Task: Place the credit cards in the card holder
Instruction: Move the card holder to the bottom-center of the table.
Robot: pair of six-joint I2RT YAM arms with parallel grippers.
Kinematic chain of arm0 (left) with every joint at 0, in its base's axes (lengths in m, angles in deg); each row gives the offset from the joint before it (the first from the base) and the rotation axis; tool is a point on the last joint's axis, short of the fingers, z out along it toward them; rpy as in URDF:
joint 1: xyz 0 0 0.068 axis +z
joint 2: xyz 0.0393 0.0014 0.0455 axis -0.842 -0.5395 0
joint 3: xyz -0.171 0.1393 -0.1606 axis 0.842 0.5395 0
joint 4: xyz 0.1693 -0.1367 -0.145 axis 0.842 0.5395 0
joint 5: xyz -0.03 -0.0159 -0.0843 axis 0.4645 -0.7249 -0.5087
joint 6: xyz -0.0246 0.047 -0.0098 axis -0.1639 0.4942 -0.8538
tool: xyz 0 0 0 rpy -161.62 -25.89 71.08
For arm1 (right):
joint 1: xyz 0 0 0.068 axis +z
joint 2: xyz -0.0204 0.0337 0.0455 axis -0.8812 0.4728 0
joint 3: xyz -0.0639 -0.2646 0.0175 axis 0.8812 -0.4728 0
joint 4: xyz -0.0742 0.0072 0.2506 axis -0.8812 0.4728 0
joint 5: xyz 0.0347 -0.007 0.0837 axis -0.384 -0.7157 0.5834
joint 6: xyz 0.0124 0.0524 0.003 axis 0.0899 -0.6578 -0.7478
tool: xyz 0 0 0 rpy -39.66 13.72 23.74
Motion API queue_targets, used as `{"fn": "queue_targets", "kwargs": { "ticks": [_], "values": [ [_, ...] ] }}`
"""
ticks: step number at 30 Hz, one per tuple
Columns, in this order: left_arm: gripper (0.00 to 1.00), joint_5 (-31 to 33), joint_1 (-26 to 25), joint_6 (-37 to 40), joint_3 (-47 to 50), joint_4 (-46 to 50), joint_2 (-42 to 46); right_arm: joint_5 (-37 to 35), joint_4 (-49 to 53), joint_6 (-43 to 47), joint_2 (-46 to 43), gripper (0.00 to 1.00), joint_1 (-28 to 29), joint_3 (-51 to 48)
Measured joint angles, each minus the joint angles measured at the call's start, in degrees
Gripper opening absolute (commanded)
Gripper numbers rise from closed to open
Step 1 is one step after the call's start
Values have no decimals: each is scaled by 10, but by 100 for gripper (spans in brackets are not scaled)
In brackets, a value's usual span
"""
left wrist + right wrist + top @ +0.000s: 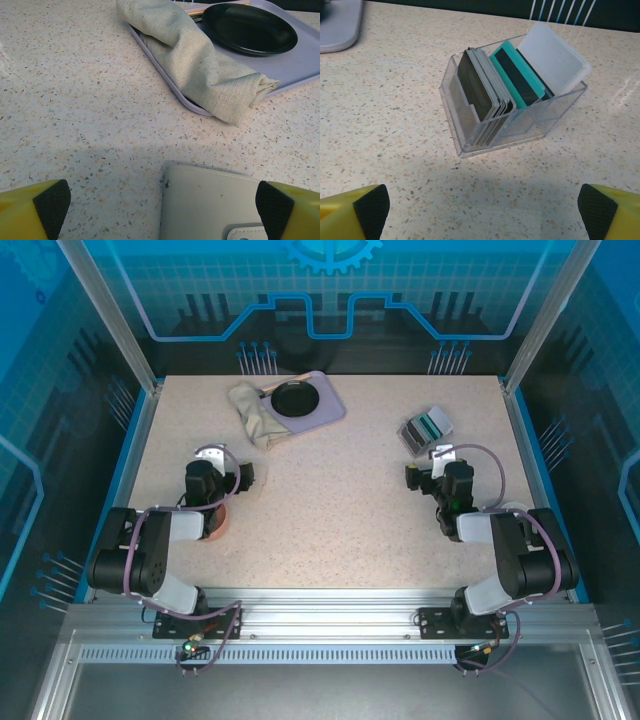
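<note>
The card holder (pixel 210 205) is a pale tan wallet lying flat and closed on the table, with a snap tab at its near edge. It sits below my left gripper (pixel 162 207), toward the right pad (pixel 272 205), and the jaws stand wide open above it without touching. The credit cards (pixel 517 75) stand upright in a clear plastic box (pixel 470 130): several grey ones, a teal one and a white one. My right gripper (pixel 482 210) is open just short of that box, with bare table between its pads. From above, the box (pixel 427 427) lies beyond the right gripper (pixel 428 464).
A lilac tray (pixel 328 408) at the back left carries a black plate (pixel 250 27) and a folded beige cloth (pixel 200 65) draped over its rim. A brownish object (pixel 218 524) lies under the left arm. Metal posts and blue walls ring the table.
</note>
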Motion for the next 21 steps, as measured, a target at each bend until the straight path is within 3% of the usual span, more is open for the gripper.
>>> {"fn": "queue_targets", "kwargs": {
  "ticks": [6,10,17,21],
  "values": [
    [99,-11,0,5,13,-13,6,7,-1,6,0,100,1,0],
    [99,-11,0,7,38,16,77,4,20,10,-37,100,4,-9],
    [99,-22,0,-25,36,109,274,-11,257,-64,-189,100,-9,97],
    [99,4,0,-108,-7,217,324,48,373,-117,-185,100,-61,188]
  ]
}}
